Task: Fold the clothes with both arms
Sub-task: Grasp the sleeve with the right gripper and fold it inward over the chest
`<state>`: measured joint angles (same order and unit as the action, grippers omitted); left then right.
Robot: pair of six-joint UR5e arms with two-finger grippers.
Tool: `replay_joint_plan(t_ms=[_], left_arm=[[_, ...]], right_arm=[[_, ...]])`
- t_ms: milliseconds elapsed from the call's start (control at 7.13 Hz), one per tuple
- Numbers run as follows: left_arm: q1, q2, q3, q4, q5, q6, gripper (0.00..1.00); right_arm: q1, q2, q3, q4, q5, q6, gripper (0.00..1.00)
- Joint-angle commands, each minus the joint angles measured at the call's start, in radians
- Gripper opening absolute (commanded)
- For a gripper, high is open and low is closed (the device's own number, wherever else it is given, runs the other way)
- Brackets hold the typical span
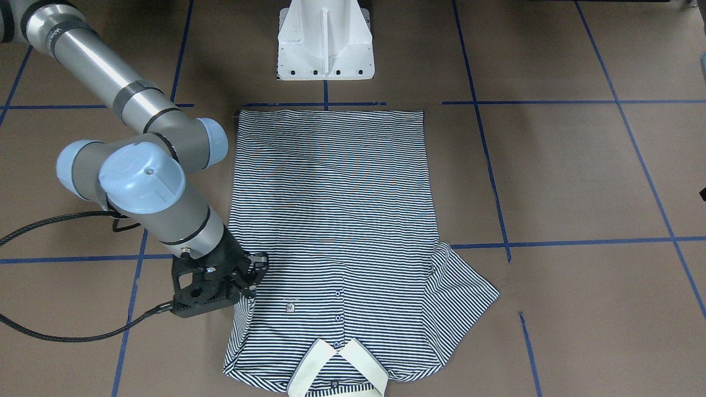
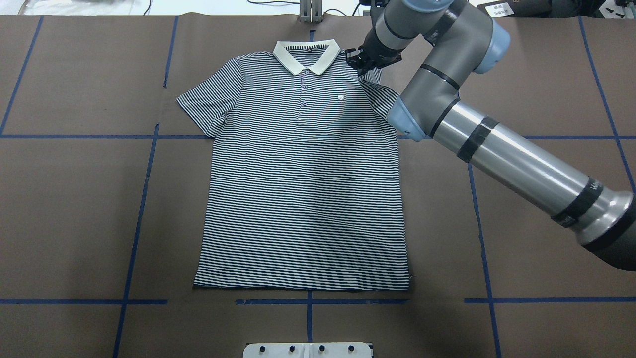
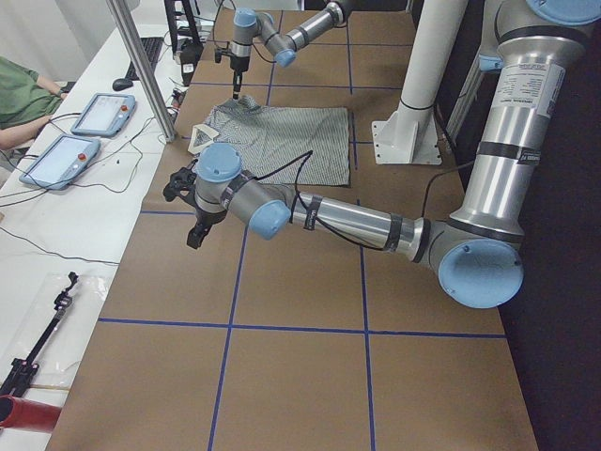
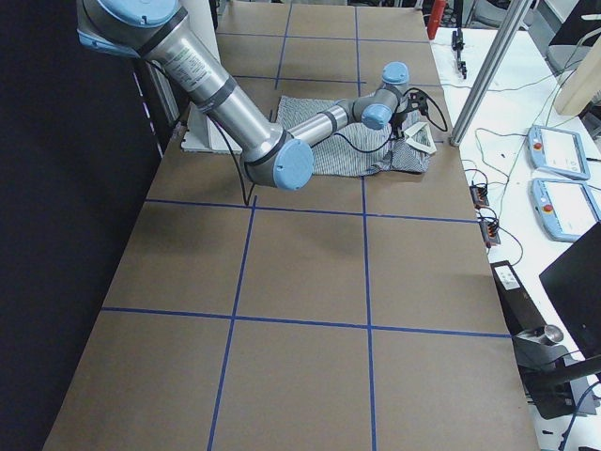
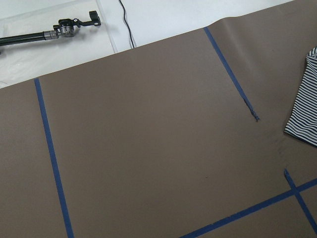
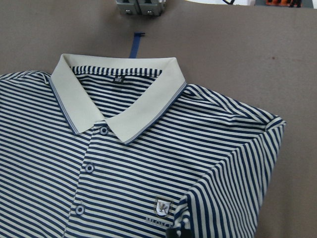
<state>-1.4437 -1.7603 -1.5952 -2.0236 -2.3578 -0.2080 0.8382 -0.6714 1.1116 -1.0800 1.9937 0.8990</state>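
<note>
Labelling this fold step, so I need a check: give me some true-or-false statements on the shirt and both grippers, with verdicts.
1. The polo shirt lies front up, its collar on the side away from the white pedestal. True.
2. Both sleeves are spread out flat. False: the sleeve at the robot's right is folded in onto the chest; the other sleeve is spread.
3. The left gripper rests on the shirt. False: it hangs over bare table, clear of the shirt.
4. The right gripper is at the folded sleeve, near the collar. True.
</note>
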Motion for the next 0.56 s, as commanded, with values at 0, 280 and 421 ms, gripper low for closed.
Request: replay_joint_plan(t_ms=[0,280,421], left_arm=[[0.0,-0.002,0.006,-0.001,0.0,-0.001,1.0],[0.0,-0.004,0.001,0.0,0.0,-0.002,1.0],[0.0,-0.004,0.001,0.0,0.0,-0.004,1.0]], right_arm=[[-0.083,0.029,-0.033,0.003,-0.164,0.058,0.0],[-0.129,0.045,-0.065,0.003,-0.279,0.08,0.99],[-0.129,0.044,-0.07,0.003,-0.28,0.08,1.0]])
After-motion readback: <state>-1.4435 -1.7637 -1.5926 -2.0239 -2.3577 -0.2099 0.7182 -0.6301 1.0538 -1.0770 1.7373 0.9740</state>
